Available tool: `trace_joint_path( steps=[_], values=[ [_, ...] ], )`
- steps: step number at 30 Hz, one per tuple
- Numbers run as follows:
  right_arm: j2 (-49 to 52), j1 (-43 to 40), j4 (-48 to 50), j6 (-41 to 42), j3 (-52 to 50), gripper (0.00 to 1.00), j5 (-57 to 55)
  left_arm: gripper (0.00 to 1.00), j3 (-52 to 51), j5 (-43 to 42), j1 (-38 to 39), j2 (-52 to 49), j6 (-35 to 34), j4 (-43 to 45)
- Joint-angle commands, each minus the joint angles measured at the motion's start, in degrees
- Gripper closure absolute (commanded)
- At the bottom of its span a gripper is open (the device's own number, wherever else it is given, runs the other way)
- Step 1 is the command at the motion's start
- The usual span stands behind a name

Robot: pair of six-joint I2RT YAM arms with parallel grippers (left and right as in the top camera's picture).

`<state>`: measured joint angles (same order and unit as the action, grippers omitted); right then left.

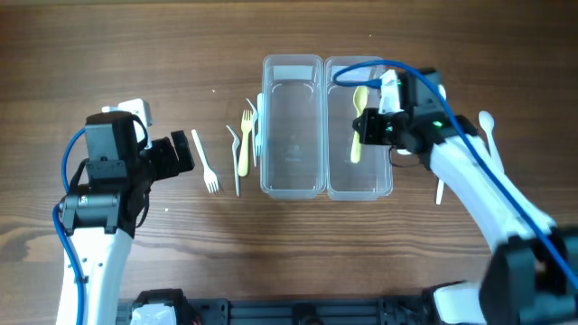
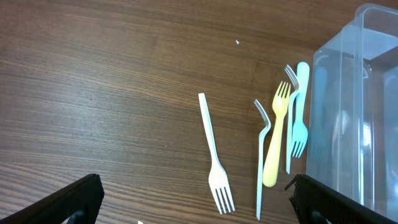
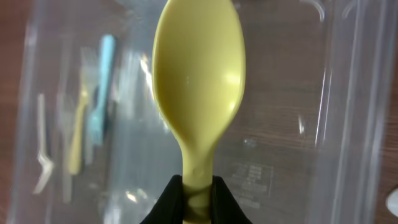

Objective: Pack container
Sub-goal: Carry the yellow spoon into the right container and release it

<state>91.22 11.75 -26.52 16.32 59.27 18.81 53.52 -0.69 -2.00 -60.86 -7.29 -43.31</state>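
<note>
1. At the far left of the desk [image 1: 181,54], the left end effector [image 1: 183,153] hangs spread wide with nothing between its fingers [image 2: 74,199]. It is aimed at the loose cutlery.
2. Next right, five pieces lie flat on the wood, none packed: white fork [image 2: 214,155], two bent clear pieces [image 2: 261,162], yellow fork [image 2: 275,140], blue fork [image 2: 300,106]. The blue fork is nearest the container.
3. Centre: the container is two clear tubs touching side by side, left tub [image 1: 265,126] and right tub [image 1: 361,193]. Both look bare inside.
4. The right end effector [image 1: 375,126] is clamped tight on the handle of the yellow spoon [image 1: 358,122], bowl leading, over the right tub. I cannot tell whether the spoon touches the floor.
5. Far right: white spoons lie on the desk beyond the arm.
6. Judgement: early days. The first item is going in, and the forks and white spoons are left.
7. Views:
   - Overhead alone gives the layout and the white spoons.
   - Left wrist alone shows the fork tines and that end effector's spread.
   - Right wrist alone shows the pinch on the spoon stem, with the forks blurred through the tub wall.
</note>
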Motion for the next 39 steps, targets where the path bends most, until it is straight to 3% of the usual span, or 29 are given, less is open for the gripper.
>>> trace_joint_path(
  steps=[1,8,12,17,24,31,36,39],
  values=[
    [3.3,0.4,0.5,1.4,-0.8,0.86,2.7,0.0,1.1,0.3,-0.4,0.1,1.1,0.2],
    [-6.5,0.0,-5.3,-2.9,3.8,0.55,0.9,0.0,1.1,0.3,-0.4,0.1,1.1,0.2],
    [-16.1,-5.1,-8.3,-3.0,6.9,0.46,-10.0,0.0,1.1,0.3,-0.4,0.1,1.1,0.2],
    [-19.1,-19.3,-12.6,-5.9,6.8,0.44,-20.0,0.0,1.1,0.3,-0.4,0.1,1.1,0.2],
    [-5.7,-36.5,-11.4,-6.3,6.8,0.4,-19.9,0.0,1.1,0.3,-0.4,0.1,1.1,0.2],
    [9.0,-38.7,-3.5,-19.1,6.8,0.4,-14.4,0.0,1.1,0.3,-0.4,0.1,1.1,0.2],
    [12.5,-38.8,0.9,-29.4,6.8,0.42,-14.7,0.0,1.1,0.3,-0.4,0.1,1.1,0.2],
    [12.5,-38.8,3.1,-31.3,6.8,0.45,-15.4,0.0,1.1,0.3,-0.4,0.1,1.1,0.2]
  ],
)
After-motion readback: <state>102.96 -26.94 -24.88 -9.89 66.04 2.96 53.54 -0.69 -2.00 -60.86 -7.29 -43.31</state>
